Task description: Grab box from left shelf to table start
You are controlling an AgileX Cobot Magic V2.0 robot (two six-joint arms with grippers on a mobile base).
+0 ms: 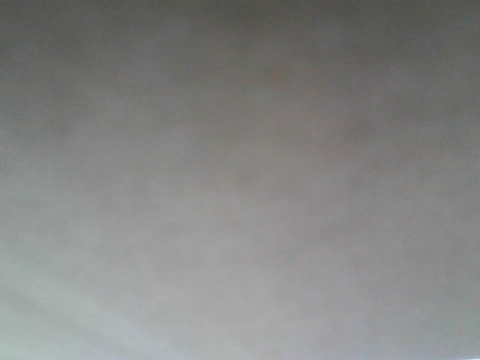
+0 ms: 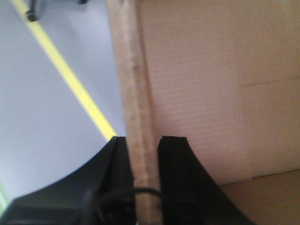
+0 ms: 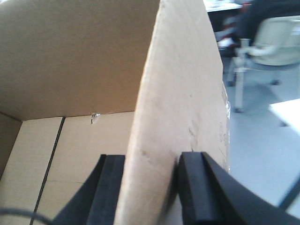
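Running from the upper left of the left wrist view down toward its centre, a yellow line (image 2: 70, 77) crosses the grey floor (image 2: 37, 126). Just right of it, at the bottom middle, the left gripper (image 2: 143, 145) is clamped on a wall edge of the box (image 2: 211, 79). One black finger (image 2: 117, 154) presses the outer face and the other the inner face. The corrugated inside of the box fills the right half of that frame. In the right wrist view, the brown interior of the box (image 3: 70, 56) takes up the left side. At the bottom centre the right gripper (image 3: 152, 159) pinches another upright cardboard panel (image 3: 180, 93) between its black pads. Right of that panel lie grey floor, a pale chair (image 3: 276, 44) in the upper right, and the corner of a white slab (image 3: 287, 111) at the right edge. The front view is only a blurred grey-brown field, and nothing in it can be told apart.
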